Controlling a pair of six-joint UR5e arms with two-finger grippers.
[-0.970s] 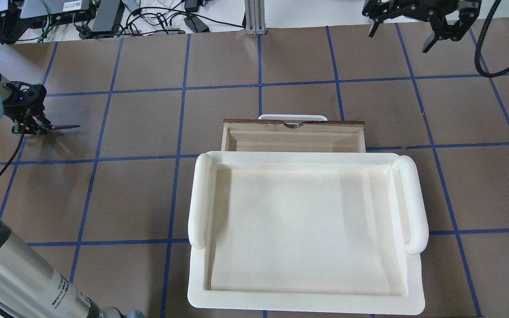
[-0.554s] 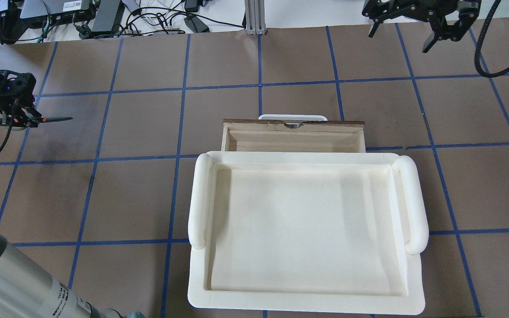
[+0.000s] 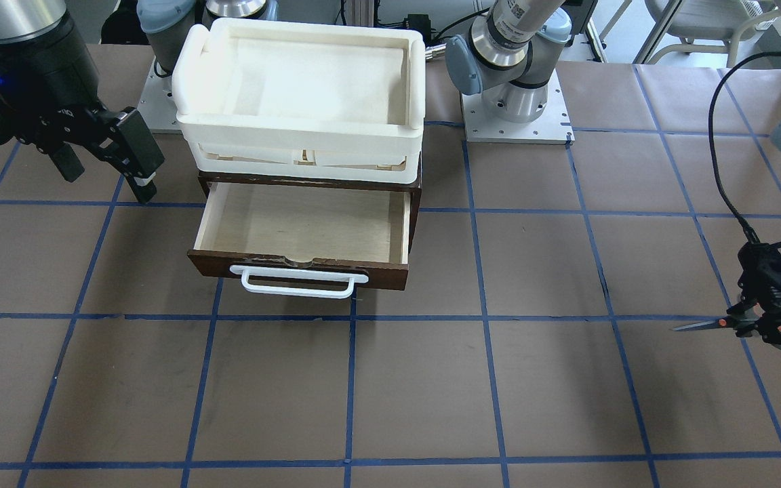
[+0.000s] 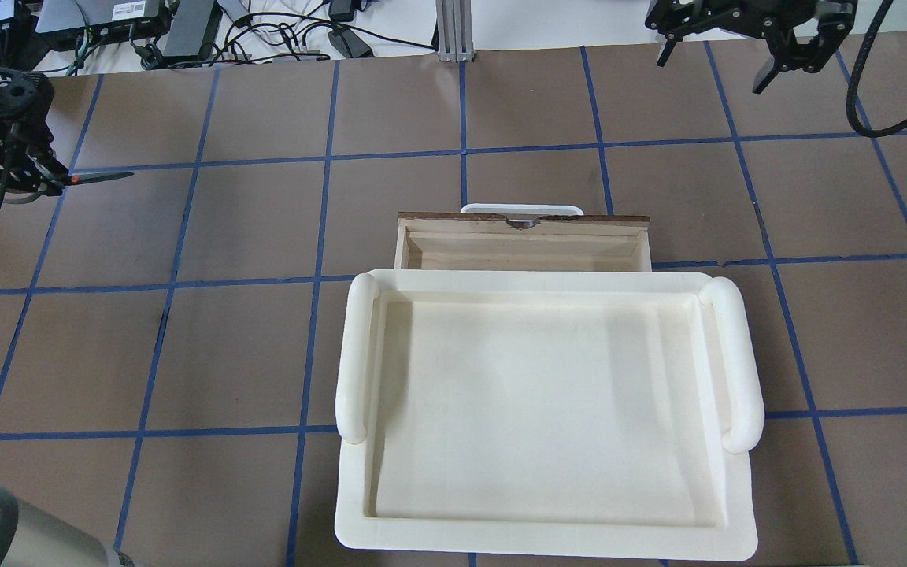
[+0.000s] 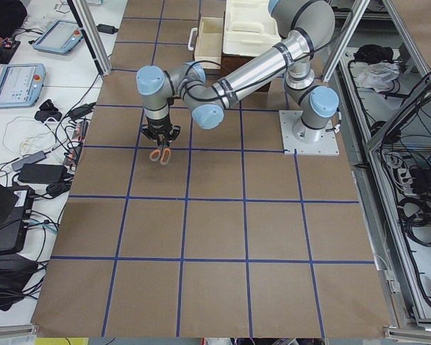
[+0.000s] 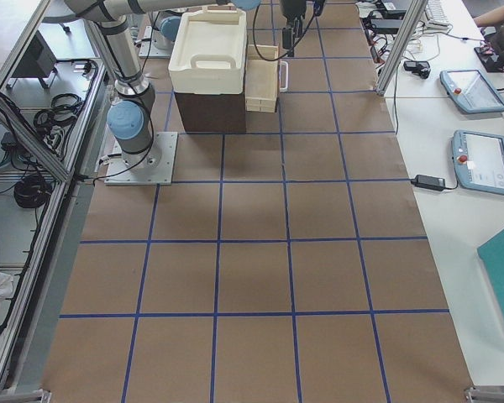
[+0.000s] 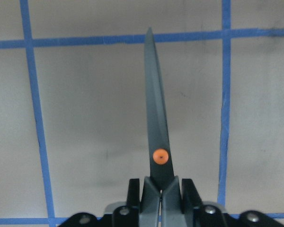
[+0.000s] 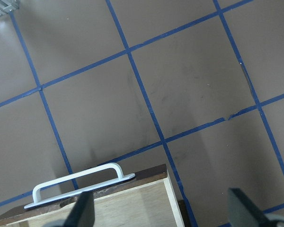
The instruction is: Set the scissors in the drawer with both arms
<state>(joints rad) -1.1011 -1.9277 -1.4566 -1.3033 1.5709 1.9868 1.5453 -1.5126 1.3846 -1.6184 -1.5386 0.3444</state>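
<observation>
My left gripper (image 4: 38,179) is shut on the scissors (image 4: 99,176) at the far left of the table. It holds them above the surface with the closed blades pointing right, toward the middle. The left wrist view shows the grey blades (image 7: 156,118) and orange pivot dot between my pads (image 7: 137,191). The front view shows this gripper (image 3: 770,325) with the scissors (image 3: 702,326) at its right. The drawer (image 4: 520,220) is pulled open with nothing inside it, its white handle (image 3: 299,283) facing away from me. My right gripper (image 4: 712,72) is open and holds nothing, beyond and to the right of the drawer (image 8: 132,201).
A cream-white tray (image 4: 351,358) sits on top of the cabinet above the drawer (image 3: 302,230). Brown table paper with blue tape lines lies all around. Cables and boxes (image 4: 186,31) lie past the far edge.
My left gripper has carried the scissors toward the far side of the table and slightly left. The right gripper and the drawer have not moved.
</observation>
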